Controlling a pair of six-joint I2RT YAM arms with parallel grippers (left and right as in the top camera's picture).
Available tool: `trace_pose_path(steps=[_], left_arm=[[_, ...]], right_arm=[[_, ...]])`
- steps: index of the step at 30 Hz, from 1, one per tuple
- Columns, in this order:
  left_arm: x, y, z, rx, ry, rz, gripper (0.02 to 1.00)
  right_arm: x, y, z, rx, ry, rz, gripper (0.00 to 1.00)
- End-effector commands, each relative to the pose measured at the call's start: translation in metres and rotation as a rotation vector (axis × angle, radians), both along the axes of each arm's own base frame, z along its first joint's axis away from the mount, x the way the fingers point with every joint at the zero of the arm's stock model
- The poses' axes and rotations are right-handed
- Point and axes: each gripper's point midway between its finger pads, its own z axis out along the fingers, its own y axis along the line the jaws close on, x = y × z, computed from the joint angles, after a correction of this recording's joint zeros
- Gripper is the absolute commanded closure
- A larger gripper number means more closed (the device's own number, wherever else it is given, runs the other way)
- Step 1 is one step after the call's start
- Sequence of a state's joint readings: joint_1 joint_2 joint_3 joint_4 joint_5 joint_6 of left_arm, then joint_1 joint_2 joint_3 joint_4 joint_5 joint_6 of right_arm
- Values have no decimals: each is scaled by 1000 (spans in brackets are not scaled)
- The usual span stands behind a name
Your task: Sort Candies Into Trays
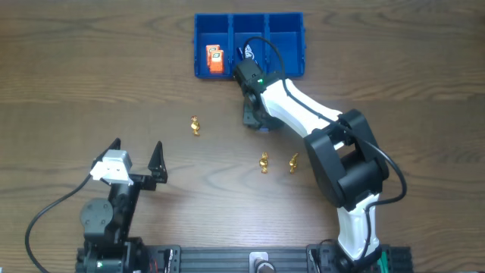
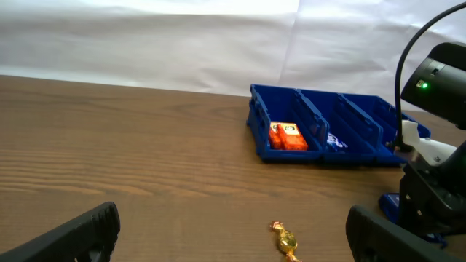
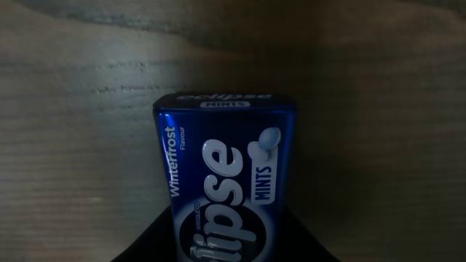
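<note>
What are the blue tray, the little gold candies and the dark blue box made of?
The blue tray looks like hard moulded plastic: even colour, thin stiff dividers. The gold candies seem wrapped in shiny foil or film, twisted at the ends. The dark blue box has a glossy printed face; whether tin or plastic, I cannot tell.

Top cam looked straight down on the table. Left wrist cam sat low, faced across the wood toward the blue tray, also in top cam. Right wrist cam hung close on a blue mint tin
</note>
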State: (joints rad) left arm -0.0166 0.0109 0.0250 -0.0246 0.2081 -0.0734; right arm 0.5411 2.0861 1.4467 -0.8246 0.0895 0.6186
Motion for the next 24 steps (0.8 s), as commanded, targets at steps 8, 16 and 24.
trace_pose_path(steps=[8,16,24], left_arm=[[-1,-2,-16,5,44,-14,20],[-1,-2,-16,5,44,-14,20],[-1,-2,-16,5,44,-14,20]], right_arm=[[36,11,157,28,-259,68,796],[105,19,243,20,-478,76,787],[160,27,189,14,-492,60,781]])
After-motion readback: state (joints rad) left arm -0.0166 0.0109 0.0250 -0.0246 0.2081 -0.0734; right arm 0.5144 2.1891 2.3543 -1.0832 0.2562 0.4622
